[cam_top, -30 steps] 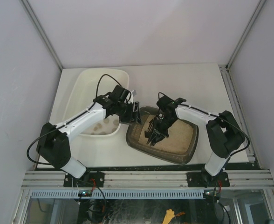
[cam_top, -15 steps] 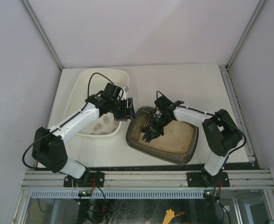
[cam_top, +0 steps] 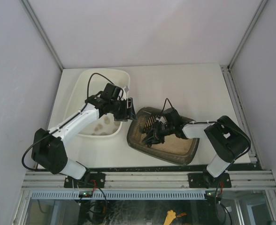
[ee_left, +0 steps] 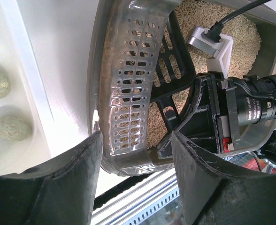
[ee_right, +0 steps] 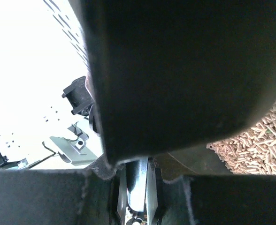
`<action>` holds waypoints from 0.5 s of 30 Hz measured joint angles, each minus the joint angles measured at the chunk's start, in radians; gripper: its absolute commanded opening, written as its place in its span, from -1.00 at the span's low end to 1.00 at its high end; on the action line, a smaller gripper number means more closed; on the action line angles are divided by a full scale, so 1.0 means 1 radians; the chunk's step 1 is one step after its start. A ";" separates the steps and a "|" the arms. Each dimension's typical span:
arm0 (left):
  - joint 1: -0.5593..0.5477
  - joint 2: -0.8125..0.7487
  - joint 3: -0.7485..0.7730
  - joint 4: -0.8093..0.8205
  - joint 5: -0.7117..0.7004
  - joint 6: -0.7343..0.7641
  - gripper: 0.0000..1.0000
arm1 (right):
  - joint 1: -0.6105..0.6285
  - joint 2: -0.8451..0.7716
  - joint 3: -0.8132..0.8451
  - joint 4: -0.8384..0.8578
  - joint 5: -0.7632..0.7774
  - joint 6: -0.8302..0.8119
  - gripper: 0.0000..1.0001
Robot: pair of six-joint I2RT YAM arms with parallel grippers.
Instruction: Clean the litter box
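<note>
The large white rectangular plastic tub (cam_top: 81, 91) sits at the left of the white table (cam_top: 189, 89), with greenish-grey round clumps (ee_left: 11, 127) on its floor. Just to its right hangs the left gripper (cam_top: 127, 110), its jaws partly apart above a grey translucent slotted panel (ee_left: 133, 79). They hold nothing.

The dark grey-brown translucent rectangular litter box (cam_top: 184, 143) lies at centre, beside the tub. Its long axis runs left to right. The left end points at the tub and the right end slants toward the arm bases.

Over its left half the right gripper (cam_top: 154, 132) is clamped tight on a black slotted plastic scoop (ee_left: 178, 70), low in the beige litter.

Since a second ago the left gripper has drawn back toward the tub, the right wrist has dropped low over the box, and the box has not shifted.
</note>
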 measured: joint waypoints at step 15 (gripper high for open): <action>0.005 0.000 0.000 0.007 0.000 0.001 0.28 | -0.005 -0.008 -0.099 0.265 -0.011 0.021 -1.00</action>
